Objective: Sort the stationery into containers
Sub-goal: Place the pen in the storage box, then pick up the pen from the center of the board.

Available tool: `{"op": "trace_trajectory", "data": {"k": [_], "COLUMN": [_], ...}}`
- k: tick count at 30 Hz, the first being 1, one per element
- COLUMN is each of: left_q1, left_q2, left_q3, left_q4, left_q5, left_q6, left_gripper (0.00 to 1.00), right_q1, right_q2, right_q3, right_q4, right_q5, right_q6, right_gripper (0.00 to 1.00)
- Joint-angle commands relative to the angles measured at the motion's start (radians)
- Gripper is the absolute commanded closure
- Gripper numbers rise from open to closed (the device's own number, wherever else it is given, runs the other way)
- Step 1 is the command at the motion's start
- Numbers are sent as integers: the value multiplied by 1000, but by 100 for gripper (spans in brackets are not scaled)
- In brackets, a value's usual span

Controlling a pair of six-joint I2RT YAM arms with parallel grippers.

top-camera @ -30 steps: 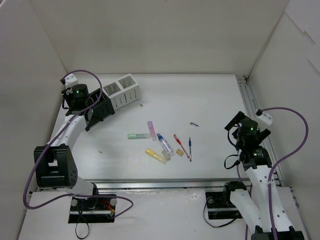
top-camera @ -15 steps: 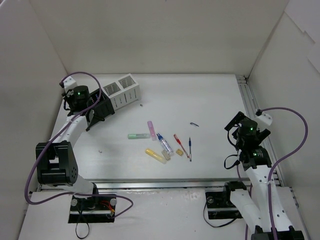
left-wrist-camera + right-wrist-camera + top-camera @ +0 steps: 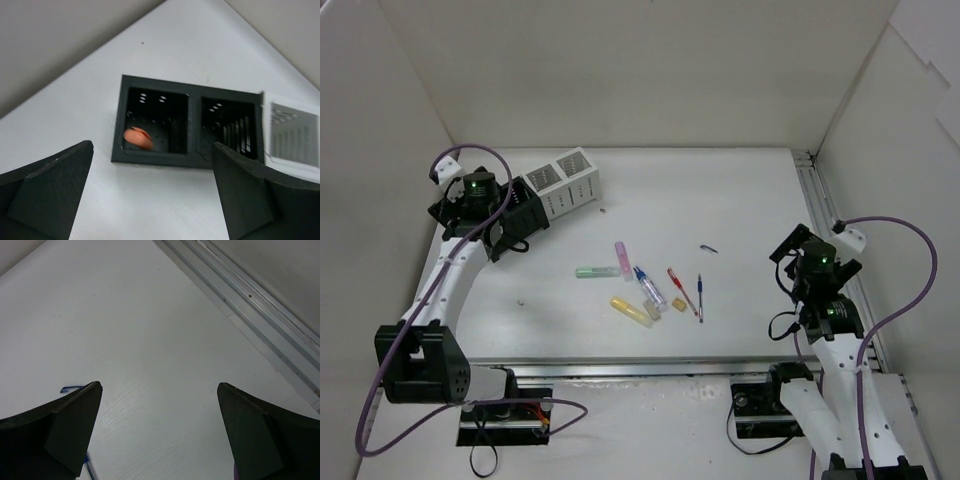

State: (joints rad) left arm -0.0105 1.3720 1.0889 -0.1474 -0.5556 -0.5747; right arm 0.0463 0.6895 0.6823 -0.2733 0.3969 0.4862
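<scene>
Here, the left end effector [image 3: 151, 146] hangs with its jaws spread wide and nothing between them, directly above a black two-compartment desk organiser [image 3: 195, 130] at the far left of the white desk [image 3: 740, 200]. A stubby orange highlighter [image 3: 137, 138] shows, blurred, within the opening of the organiser's left-hand compartment; the other compartment looks dark, and its contents cannot be made out. Just beside the black box stands a white perforated mesh organiser [image 3: 570, 195].

On the other side, the right end effector [image 3: 159, 385] is equally wide and empty, poised over bare desk near the metal rail [image 3: 260, 315] on the right edge. A small curved blue scrap [image 3: 70, 389] lies just off one of its fingers [image 3: 65, 430].

The rest of the stationery sits loose at mid-desk, well apart from both arms: a green highlighter [image 3: 595, 271], a pink highlighter [image 3: 623, 260], a clear-blue pen [image 3: 649, 285], a yellow highlighter [image 3: 631, 310], a thin red pen [image 3: 682, 291], a thin blue pen [image 3: 700, 297] and a tiny tan eraser block [image 3: 678, 304].
</scene>
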Motion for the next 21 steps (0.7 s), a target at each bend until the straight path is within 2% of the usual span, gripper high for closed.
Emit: {"op": "trace_trajectory", "data": {"k": [1, 4, 8, 10, 11, 13, 15, 21], "left_q1": [-32, -103, -225, -282, -293, -331, -365, -428], "left_q2": [-86, -134, -123, -72, -45, 22, 53, 139], "left_q3": [75, 30, -6, -8, 8, 61, 72, 65], "left_q4": [-231, -287, -357, -363, -417, -521, -555, -538], "left_q5": [115, 202, 255, 331, 350, 365, 349, 373], "left_q6": [-204, -264, -356, -364, -382, -431, -525, -724], "left_gripper": [0, 0, 0, 0, 0, 0, 0, 0], "right_q1": [0, 0, 16, 70, 85, 116, 139, 184], "right_q2": [2, 36, 161, 194, 220, 229, 226, 180], "right_q3": [-3, 28, 80, 104, 111, 115, 111, 71], "right_q4": [48, 51, 52, 49, 51, 52, 60, 60], "right_q5": [19, -63, -161, -101, -84, -60, -24, 85], "right_q6": [5, -15, -54, -61, -61, -55, -46, -37], "right_gripper": [2, 2, 2, 2, 2, 2, 2, 2]}}
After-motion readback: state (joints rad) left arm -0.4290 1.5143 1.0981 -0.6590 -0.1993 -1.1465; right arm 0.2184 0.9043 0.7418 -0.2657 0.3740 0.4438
